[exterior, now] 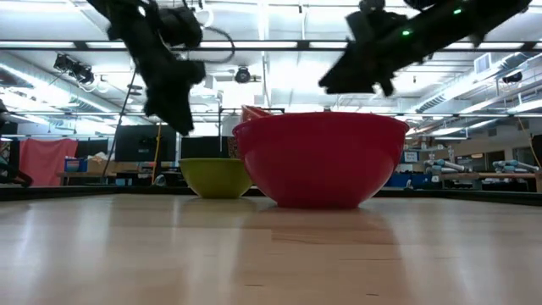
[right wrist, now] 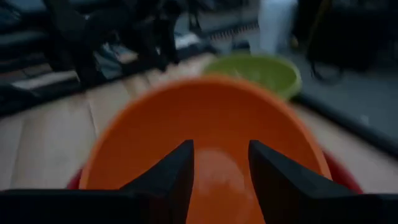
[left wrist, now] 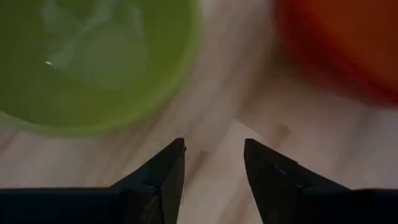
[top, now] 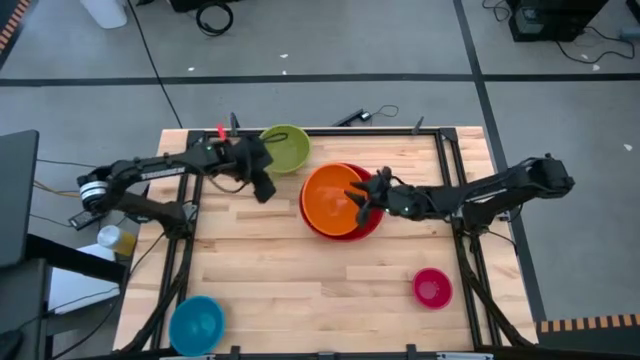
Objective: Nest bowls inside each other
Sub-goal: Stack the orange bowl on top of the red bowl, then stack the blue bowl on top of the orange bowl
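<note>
An orange bowl [top: 335, 195] sits inside a larger red bowl [top: 365, 228] at the table's middle; the red bowl [exterior: 322, 161] rests on its base. A green bowl [top: 285, 148] stands alone near the far edge. My left gripper [left wrist: 214, 146] is open above bare table between the green bowl [left wrist: 93, 62] and the red and orange pair, with nothing between its fingers. My right gripper [right wrist: 221, 146] is open over the right side of the orange bowl [right wrist: 205, 124]. In the low view my right gripper [exterior: 339, 85] hangs clear above the red bowl's rim.
A blue bowl [top: 197, 322] stands at the near left corner and a small pink bowl [top: 432, 288] near the right front. A black rail frame [top: 445, 160] lines the table's edges. Bare wood [top: 290, 270] lies between the middle bowls and the front edge.
</note>
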`<control>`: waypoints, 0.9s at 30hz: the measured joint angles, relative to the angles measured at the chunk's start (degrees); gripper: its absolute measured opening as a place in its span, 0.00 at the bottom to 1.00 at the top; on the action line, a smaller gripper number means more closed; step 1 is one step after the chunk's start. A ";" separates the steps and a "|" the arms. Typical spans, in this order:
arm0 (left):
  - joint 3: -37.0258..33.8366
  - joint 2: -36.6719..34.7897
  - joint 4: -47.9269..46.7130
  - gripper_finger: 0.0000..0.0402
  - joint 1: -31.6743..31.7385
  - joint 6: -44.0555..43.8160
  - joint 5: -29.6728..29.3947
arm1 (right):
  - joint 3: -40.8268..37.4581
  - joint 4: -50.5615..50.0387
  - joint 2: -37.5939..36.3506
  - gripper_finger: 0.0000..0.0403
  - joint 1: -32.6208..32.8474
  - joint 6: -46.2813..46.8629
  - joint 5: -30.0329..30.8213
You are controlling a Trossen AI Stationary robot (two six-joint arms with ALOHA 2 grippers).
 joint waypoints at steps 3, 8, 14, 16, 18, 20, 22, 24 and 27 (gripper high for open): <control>0.04 -4.56 -3.27 0.42 -3.07 -1.94 0.02 | 0.95 10.60 4.49 0.40 -3.70 -5.38 -6.47; 0.11 -10.82 -8.35 0.42 -9.50 -6.75 0.30 | 11.27 14.93 15.99 0.40 -11.10 -6.85 -13.56; 0.11 -14.96 -17.39 0.42 -17.80 -12.87 3.92 | 24.34 6.26 26.71 0.40 -13.02 -6.72 -19.93; 0.11 -15.43 -20.75 0.42 -20.77 -14.84 5.05 | 27.27 -1.67 28.49 0.40 -12.70 -6.61 -19.19; 0.11 -15.49 -23.14 0.42 -23.65 -15.99 5.64 | 29.04 -9.37 29.51 0.40 -12.40 -6.31 -17.83; 0.11 -15.39 -24.64 0.42 -26.39 -16.95 6.32 | 29.62 -13.70 30.12 0.40 -12.06 -5.05 -16.65; 0.11 -15.37 -23.83 0.42 -28.81 -19.10 7.17 | 29.62 -14.99 29.46 0.40 -11.51 -3.90 -16.44; 0.11 -15.35 -22.19 0.42 -31.22 -21.65 7.77 | 29.62 -14.28 27.62 0.40 -10.47 -3.42 -15.74; 0.11 -15.33 -21.14 0.42 -35.32 -23.98 9.01 | 29.64 -14.29 24.46 0.40 -8.46 -3.45 -12.90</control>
